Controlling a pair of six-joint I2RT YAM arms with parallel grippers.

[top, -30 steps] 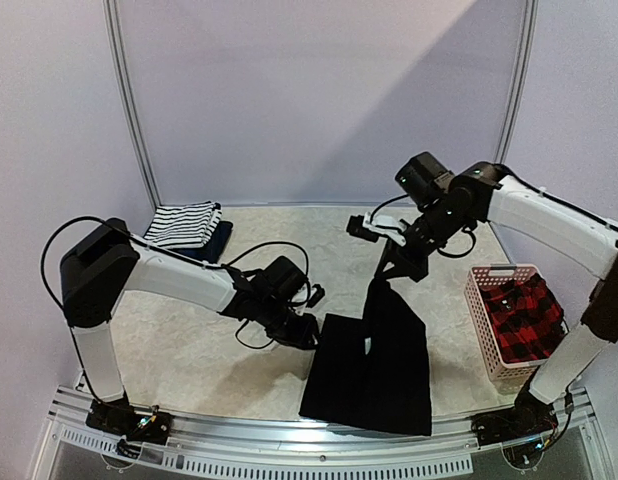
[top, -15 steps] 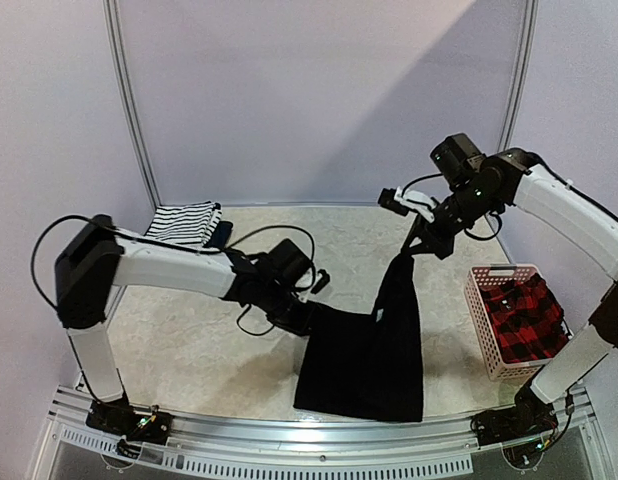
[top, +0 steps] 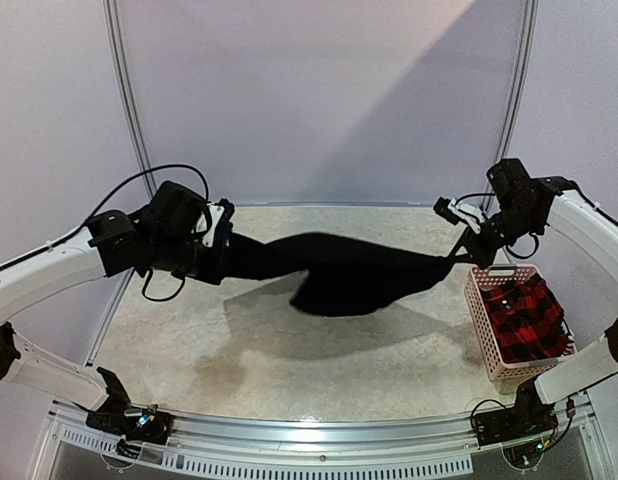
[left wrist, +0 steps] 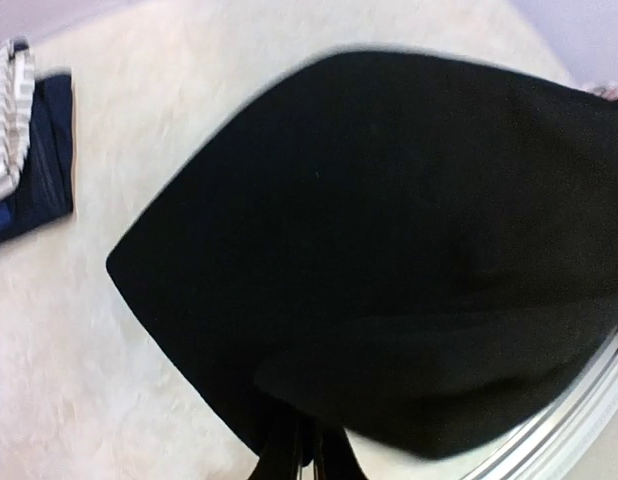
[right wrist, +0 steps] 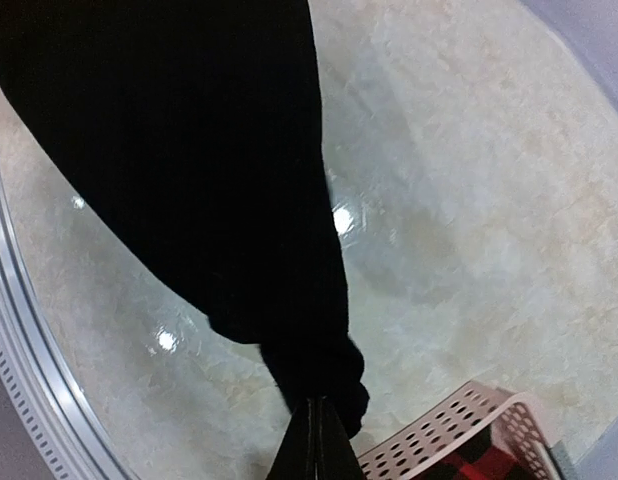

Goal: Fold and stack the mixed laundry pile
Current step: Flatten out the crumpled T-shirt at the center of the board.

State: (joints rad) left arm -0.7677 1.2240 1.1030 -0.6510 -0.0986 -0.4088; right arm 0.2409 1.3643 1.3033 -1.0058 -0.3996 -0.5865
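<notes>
Since a second ago both arms have swung apart, the left one also rising, lifting the black shirt (top: 339, 280) off the table (top: 289, 370). Far left of the pink basket (top: 481, 300), the left claw (top: 223, 252) is clamped on one end of it, and the striped top (left wrist: 3, 110) lies against the navy piece (left wrist: 44, 150) on the table. The shirt hangs stretched in the air left of the basket, sagging mid-span. Just above the basket's left rim, the right claw (top: 457, 254) pinches the other end. A red-black plaid shirt (top: 524, 318) lies inside the basket.
</notes>
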